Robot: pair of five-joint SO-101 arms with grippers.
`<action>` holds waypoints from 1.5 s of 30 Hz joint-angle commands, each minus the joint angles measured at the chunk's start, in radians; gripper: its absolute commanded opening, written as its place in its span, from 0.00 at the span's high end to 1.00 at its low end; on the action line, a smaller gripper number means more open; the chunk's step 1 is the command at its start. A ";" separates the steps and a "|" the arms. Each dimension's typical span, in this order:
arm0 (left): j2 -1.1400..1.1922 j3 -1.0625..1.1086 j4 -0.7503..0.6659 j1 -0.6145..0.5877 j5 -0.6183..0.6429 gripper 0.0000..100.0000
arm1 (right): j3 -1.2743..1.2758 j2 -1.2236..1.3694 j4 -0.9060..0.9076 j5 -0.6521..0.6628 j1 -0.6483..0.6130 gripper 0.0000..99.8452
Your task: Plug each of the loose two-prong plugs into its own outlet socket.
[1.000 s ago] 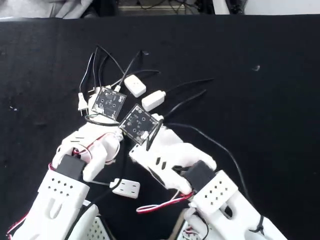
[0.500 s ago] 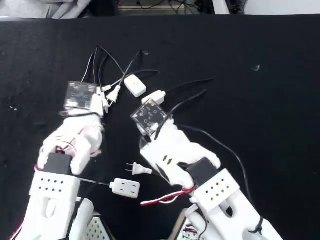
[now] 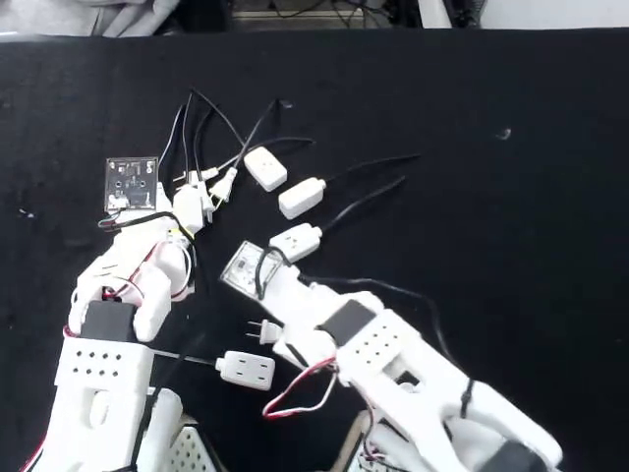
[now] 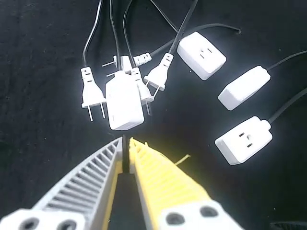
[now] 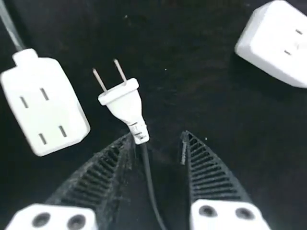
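Both arms are based at the table's (image 3: pixel 511 197) near edge. The left arm (image 3: pixel 103 344) stretches straight out toward the far edge. The left gripper (image 4: pixel 125 140) is raised, fingers pressed together on a thin cord (image 4: pixel 124 138). The right arm (image 3: pixel 393 359) slants across toward the left one. The right gripper (image 5: pixel 156 139) is low, fingers spread apart.

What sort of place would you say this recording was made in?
Most likely a robotics lab or test bench. A white left arm and right arm stand over a table draped in black, with loose plugs and outlet sockets laid out, apparently as practice pieces.
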 commanded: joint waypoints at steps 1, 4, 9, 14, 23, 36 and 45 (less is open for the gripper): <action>-0.009 -0.010 -0.012 -0.008 0.006 0.97 | -0.004 0.056 -0.074 0.021 -0.015 0.84; -0.009 -0.010 -0.011 -0.008 0.005 0.97 | -0.004 0.096 -0.117 0.023 -0.018 0.84; -0.009 -0.010 -0.011 -0.008 0.002 0.97 | -0.004 0.093 -0.115 0.023 -0.020 0.84; -0.009 -0.010 -0.011 -0.008 0.002 0.97 | 0.001 0.059 -0.064 0.034 -0.075 0.89; -0.009 -0.010 -0.011 -0.010 0.002 0.97 | 0.041 0.054 -0.095 0.051 -0.084 0.88; -0.011 -0.016 -0.011 -0.012 0.002 0.97 | 0.058 0.056 -0.097 0.100 -0.138 0.88; -0.011 -0.031 0.008 -0.053 0.003 0.97 | 0.058 0.061 -0.095 0.132 -0.127 0.89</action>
